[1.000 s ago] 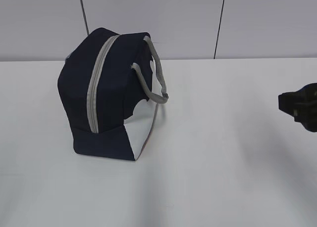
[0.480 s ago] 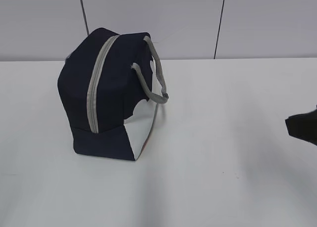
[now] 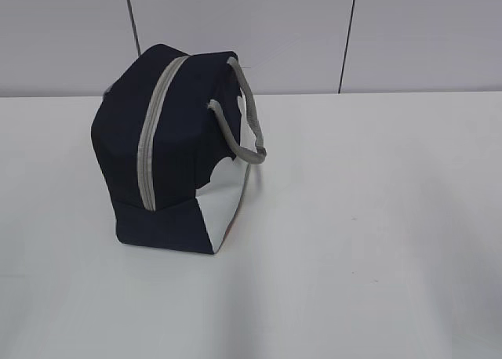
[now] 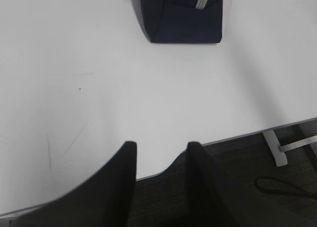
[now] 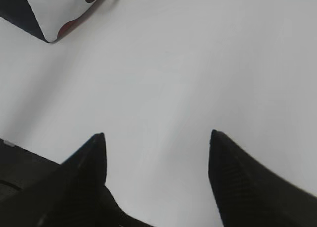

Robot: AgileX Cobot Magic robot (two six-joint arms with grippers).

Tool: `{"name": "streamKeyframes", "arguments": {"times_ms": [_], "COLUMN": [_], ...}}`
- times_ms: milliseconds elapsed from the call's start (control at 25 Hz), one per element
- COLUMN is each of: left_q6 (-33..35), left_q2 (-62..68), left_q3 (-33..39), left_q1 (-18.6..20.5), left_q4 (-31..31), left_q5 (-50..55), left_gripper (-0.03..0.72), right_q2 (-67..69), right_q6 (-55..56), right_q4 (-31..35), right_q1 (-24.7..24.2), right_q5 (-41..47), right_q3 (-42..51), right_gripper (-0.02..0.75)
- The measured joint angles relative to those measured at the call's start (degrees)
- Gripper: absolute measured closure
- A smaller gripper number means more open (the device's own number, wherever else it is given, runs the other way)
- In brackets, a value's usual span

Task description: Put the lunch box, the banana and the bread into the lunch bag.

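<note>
The dark navy lunch bag (image 3: 174, 147) stands on the white table at the left, its grey zipper closed and its grey strap handles hanging to the right. Its end shows at the top of the left wrist view (image 4: 184, 16) and its white corner at the top left of the right wrist view (image 5: 54, 11). My left gripper (image 4: 161, 146) is open and empty over the table's near edge, well short of the bag. My right gripper (image 5: 156, 137) is open and empty above bare table. Neither gripper shows in the exterior view. The lunch box, the banana and the bread are out of view.
The white table (image 3: 369, 218) stretches right of the bag. A grey panelled wall (image 3: 314, 30) stands behind it. In the left wrist view the table edge (image 4: 257, 130), a table leg and dark floor with a cable (image 4: 282, 185) show.
My right gripper has drawn back to the right and left the exterior view. The bag has not moved.
</note>
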Motion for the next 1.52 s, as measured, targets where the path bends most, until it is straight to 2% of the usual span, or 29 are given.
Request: {"name": "streamKeyframes", "arguments": {"times_ms": [240,560,960,1520], "left_q6": [0.0,0.0,0.0,0.0], "left_q2": [0.0,0.0,-0.01,-0.01], "left_q3": [0.0,0.0,0.0,0.0], "left_q1": [0.0,0.0,0.0,0.0], "left_q4": [0.0,0.0,-0.05,-0.05], "left_q5": [0.0,0.0,0.0,0.0], "left_gripper": [0.445,0.446,0.449,0.451], "right_q2": [-10.64,-20.87,-31.03,-33.37], "right_q6": [2.94,4.34,4.57,4.81], "right_q4": [-1.27,-3.77,-4.26,-4.34], "right_q1": [-4.16,-5.29,-11.13,-11.27], "right_q5": [9.23,15.06,11.82,11.82], "right_q3": [0.0,4.71,9.13,9.25], "right_gripper": [0.259,0.259,0.259,0.259]}}
